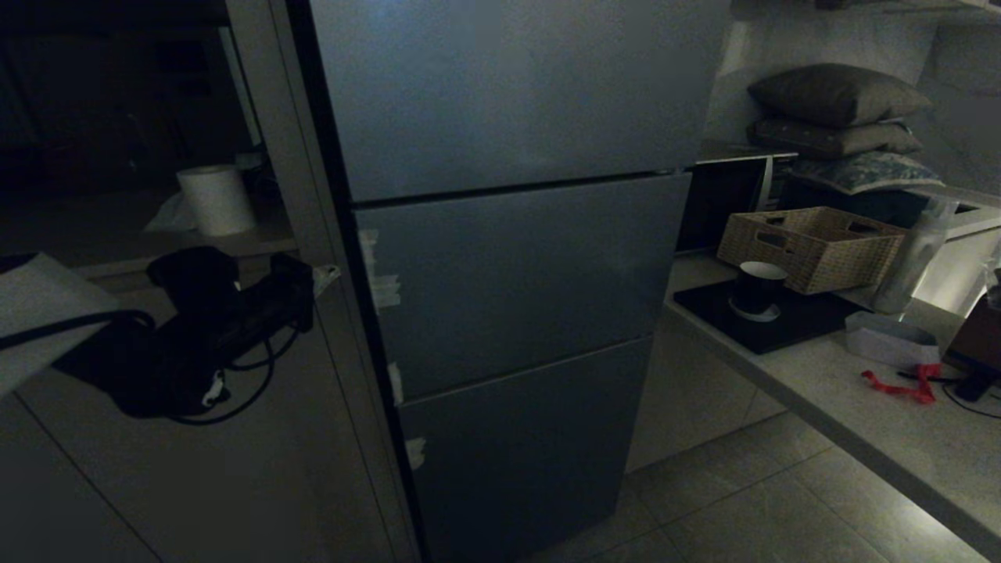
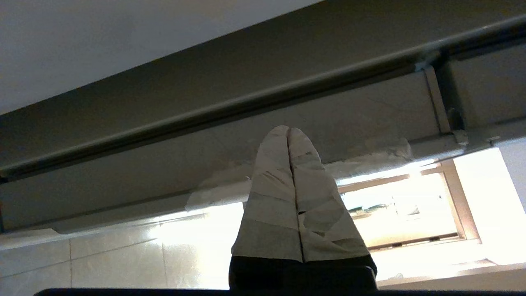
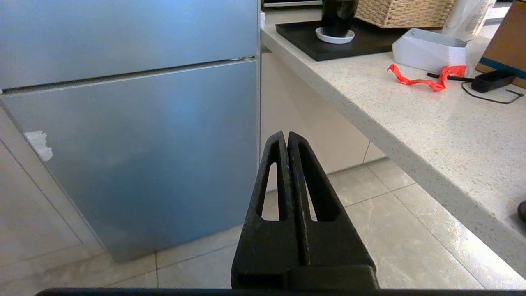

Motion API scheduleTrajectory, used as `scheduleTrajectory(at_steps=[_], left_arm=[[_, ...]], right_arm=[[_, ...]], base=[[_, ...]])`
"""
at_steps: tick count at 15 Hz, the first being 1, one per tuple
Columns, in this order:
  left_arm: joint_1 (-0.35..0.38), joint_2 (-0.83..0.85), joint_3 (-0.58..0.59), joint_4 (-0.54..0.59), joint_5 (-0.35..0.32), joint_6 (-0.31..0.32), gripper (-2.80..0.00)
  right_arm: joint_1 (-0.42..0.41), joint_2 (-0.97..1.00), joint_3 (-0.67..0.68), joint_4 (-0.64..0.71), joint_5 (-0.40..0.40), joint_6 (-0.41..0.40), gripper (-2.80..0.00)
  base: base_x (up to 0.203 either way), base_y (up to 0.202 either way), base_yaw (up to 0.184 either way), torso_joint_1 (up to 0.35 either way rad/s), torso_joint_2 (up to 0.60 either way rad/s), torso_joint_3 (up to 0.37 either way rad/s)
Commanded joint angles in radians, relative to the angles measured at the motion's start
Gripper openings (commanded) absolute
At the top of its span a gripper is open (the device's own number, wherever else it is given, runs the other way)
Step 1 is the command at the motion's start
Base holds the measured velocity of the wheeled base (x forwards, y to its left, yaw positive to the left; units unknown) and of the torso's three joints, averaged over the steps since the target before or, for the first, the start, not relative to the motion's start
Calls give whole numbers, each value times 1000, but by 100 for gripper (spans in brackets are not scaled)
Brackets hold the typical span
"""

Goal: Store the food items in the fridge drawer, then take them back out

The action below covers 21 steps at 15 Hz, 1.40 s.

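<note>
I see the fridge [image 1: 516, 258] upright with all three doors shut, hiding drawer and food. My left gripper [image 2: 289, 131] is closed and empty beside it; right gripper [image 3: 286, 135] closed, empty, low near the worktop [image 3: 411, 119].

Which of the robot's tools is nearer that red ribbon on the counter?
Right. The right tool hangs low beside the counter, the red ribbon up ahead of it. The left tool is beyond the fridge, on its far side.
</note>
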Motion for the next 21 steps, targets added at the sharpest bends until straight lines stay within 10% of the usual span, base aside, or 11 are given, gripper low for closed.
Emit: scheduleTrajectory(at_steps=[1,21], left_arm=[[-11,-1,-4,-8,-2,-7,-280],[-71,80,-147,-6,14,-19,-280]], right_arm=[[0,0,0,0,0,0,-280],[0,0,0,0,0,0,-280]], base=[[0,0,0,0,0,0],[0,0,0,0,0,0]])
